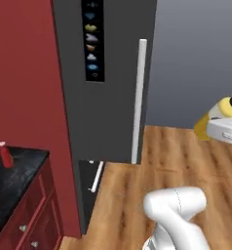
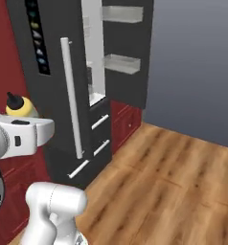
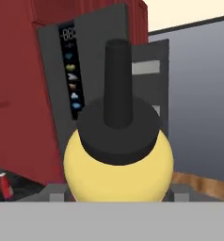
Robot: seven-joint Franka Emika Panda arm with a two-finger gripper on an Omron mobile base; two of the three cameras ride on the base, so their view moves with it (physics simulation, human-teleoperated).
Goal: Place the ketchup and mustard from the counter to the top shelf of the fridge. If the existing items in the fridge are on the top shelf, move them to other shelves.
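The mustard [image 3: 118, 162] is a yellow bottle with a black cap and spout. It stands upright right in front of the hand camera, and my gripper [image 3: 118, 190] is shut on its body. From the base views the mustard [image 1: 228, 106] [image 2: 18, 106] rides on the white hand in the air, off to the side of the fridge [image 2: 53, 72]. The ketchup [image 1: 6, 155], a small red bottle, stands on the black counter [image 1: 15, 178] at the left and appears again as the ketchup [image 3: 5, 186] in the hand view.
The tall dark fridge door [image 1: 108, 73] has a long white handle [image 1: 139, 100]. One fridge door [image 2: 128, 52] stands open, with door bins and the pale interior [image 2: 94, 57] showing. Red cabinets [image 1: 30, 219] sit under the counter. Wooden floor [image 2: 168, 177] lies open to the right.
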